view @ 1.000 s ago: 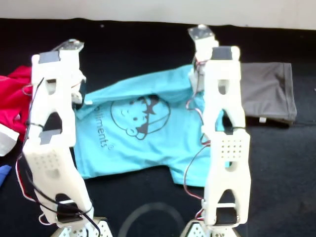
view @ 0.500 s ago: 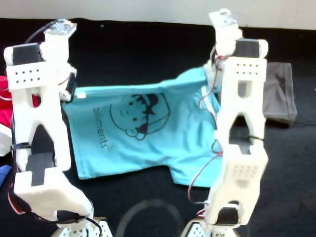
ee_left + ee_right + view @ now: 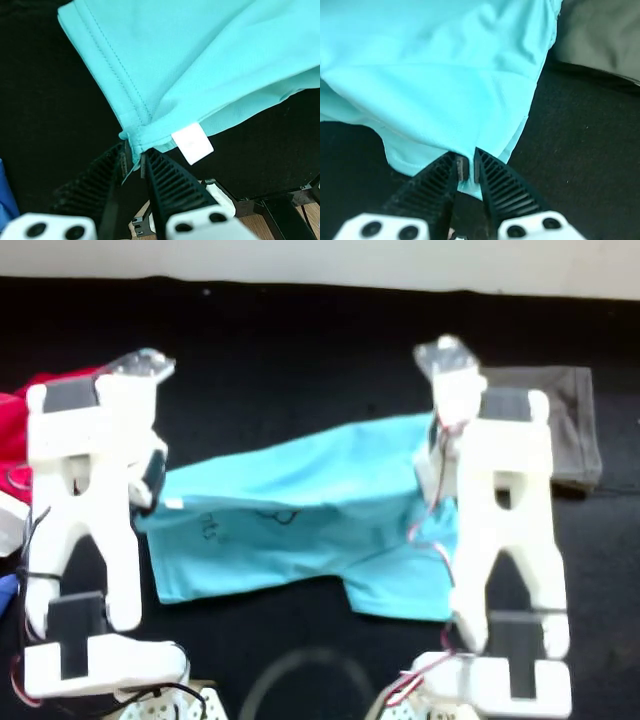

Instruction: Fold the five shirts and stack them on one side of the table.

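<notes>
Clamping a hem corner of the turquoise shirt (image 3: 200,60) in the left gripper (image 3: 134,155), jaws closed on the cloth just beside a white label (image 3: 192,143). Pinching another edge of the same shirt in the right gripper (image 3: 465,161), jaws likewise closed on fabric. Lying partly doubled over mid-way across the black table (image 3: 300,340), between both arms. Resting beyond the right arm: folded grey shirt (image 3: 560,420). Bunching at the table's left edge: red shirt (image 3: 15,435).

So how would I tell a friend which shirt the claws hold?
Find the black table. In its middle is the turquoise shirt, with the left claw and right claw each pinching an edge. Its neighbours are a folded grey shirt and a bunched red shirt.
</notes>
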